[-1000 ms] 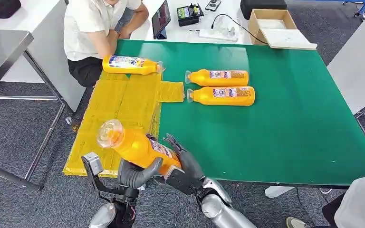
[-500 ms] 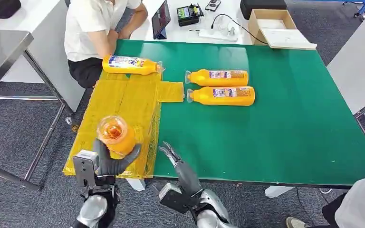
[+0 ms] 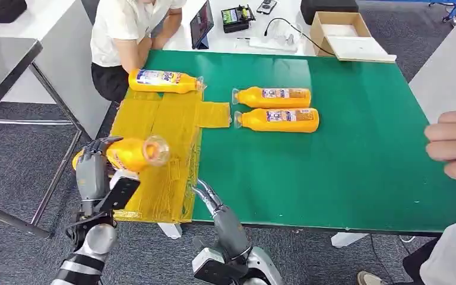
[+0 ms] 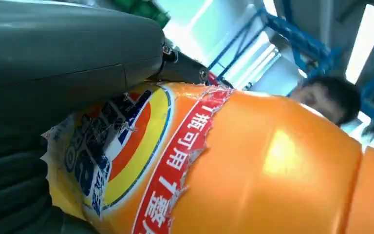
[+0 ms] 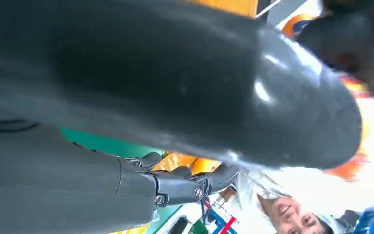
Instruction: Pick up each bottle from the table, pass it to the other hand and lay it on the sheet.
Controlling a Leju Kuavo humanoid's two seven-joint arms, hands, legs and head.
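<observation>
Above sheet (image 3: 154, 127), orange-filled bottle (image 3: 132, 153)

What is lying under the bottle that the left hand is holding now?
The yellow sheet is below the held bottle, gripped by the left hand. The bottle does not touch it, and the patch directly beneath is covered.

An orange plastic bottle with a clear cap (image 3: 135, 153) is held on its side above the left edge of the yellow plastic sheet (image 3: 154, 127). A second orange bottle (image 3: 163, 81) lies at the sheet's far edge. Two more orange bottles (image 3: 273, 97) (image 3: 278, 119) lie side by side on the green bench (image 3: 356, 148), just right of the sheet.
</observation>
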